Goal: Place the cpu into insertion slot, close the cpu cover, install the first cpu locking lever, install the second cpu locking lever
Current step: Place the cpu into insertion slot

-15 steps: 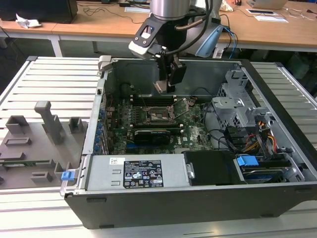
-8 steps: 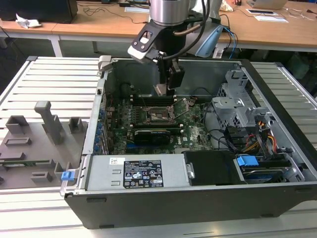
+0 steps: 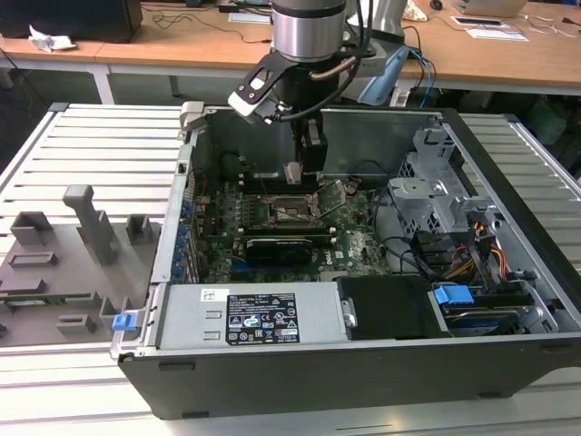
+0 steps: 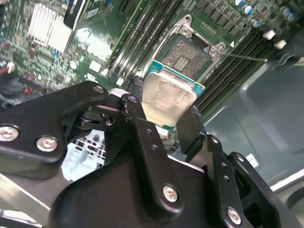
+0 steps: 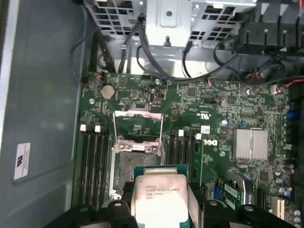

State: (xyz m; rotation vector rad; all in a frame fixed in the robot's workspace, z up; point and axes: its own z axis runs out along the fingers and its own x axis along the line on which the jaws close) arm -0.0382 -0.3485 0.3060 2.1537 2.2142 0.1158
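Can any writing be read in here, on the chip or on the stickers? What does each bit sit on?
Nothing can be quoted.
On the cpu in the end effector: lines of print, too blurred to read.
On the power supply: a black label and a small white sticker, both too small.
On the case wall: a white tag, blurred.
On the motherboard: white markings, too small.

The cpu (image 4: 168, 92), in the tool (image 4: 164, 100), hangs just above the insertion slot (image 4: 192, 56). The cpu cover (image 5: 137, 114) stands open at that slot's edge.
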